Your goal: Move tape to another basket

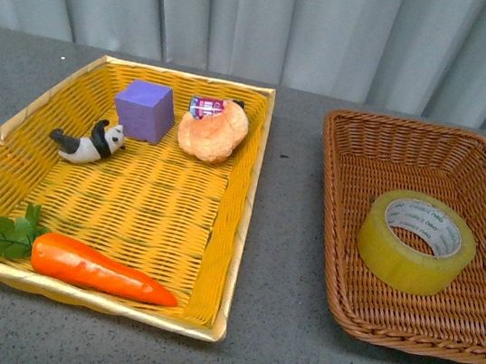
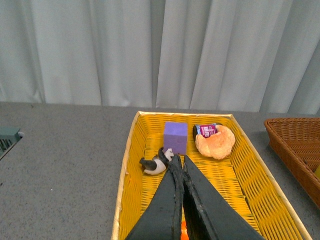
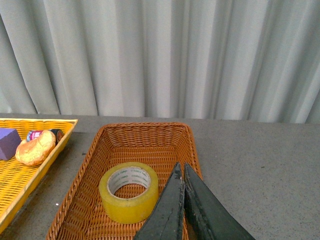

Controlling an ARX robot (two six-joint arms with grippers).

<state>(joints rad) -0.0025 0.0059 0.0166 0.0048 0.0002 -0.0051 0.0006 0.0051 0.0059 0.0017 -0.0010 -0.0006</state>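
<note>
The yellowish tape roll (image 1: 417,242) with a white printed core lies flat inside the brown wicker basket (image 1: 347,161) on the right. It also shows in the right wrist view (image 3: 129,192), in the same basket (image 3: 145,132). My right gripper (image 3: 180,169) is shut and empty, raised over the basket's rim beside the tape. My left gripper (image 2: 179,162) is shut and empty, raised above the yellow tray (image 2: 250,165). Neither arm shows in the front view.
The yellow woven tray (image 1: 226,234) on the left holds a purple cube (image 1: 144,110), a toy panda (image 1: 89,142), a bread roll (image 1: 214,130), a small can (image 1: 205,106) and a plastic carrot (image 1: 93,267). Grey tabletop (image 1: 280,242) separates tray and basket. A grey curtain hangs behind.
</note>
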